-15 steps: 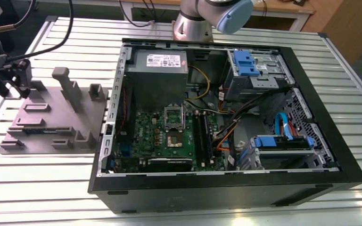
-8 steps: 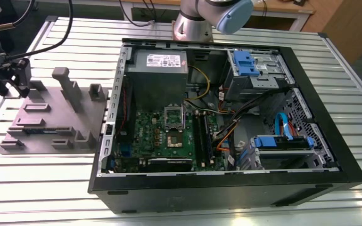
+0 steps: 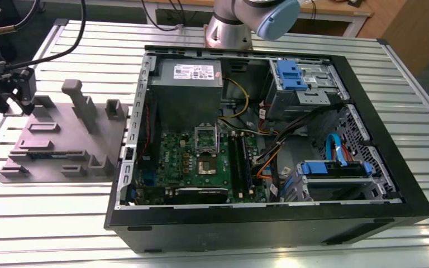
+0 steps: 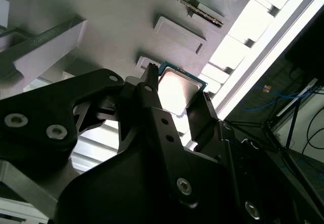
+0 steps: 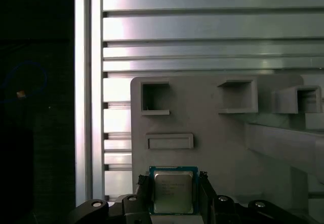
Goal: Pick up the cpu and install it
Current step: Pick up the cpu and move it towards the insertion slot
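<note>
Across the slatted metal table point(image 3: 51, 223), an open computer case point(image 3: 274, 226) has been laid on its side, so that its motherboard faces upward and can be reached from above. On the exterior view's left of the case, a grey tray point(image 3: 51, 151) is set flat on the slats. Raised blocks and shallow pockets are moulded into the tray, apparently to keep parts in known positions for picking. On the motherboard, the socket point(image 3: 204, 159) is seen with its frame lifted, which is judged to leave it ready for a chip.

At the tray's outer corner, well apart from the case, the gripper point(image 5: 173, 186) is positioned. In both wrist views its fingers point(image 5: 143, 184) are pressed against two opposite edges of the cpu point(image 5: 173, 193), so the pincer is taken to be clamped on the chip. The shiny metal top is left uncovered between them, the grip on the edges presumably being chosen so that the flat faces are not touched. Whether the chip has been raised off the tray cannot be told.
</note>
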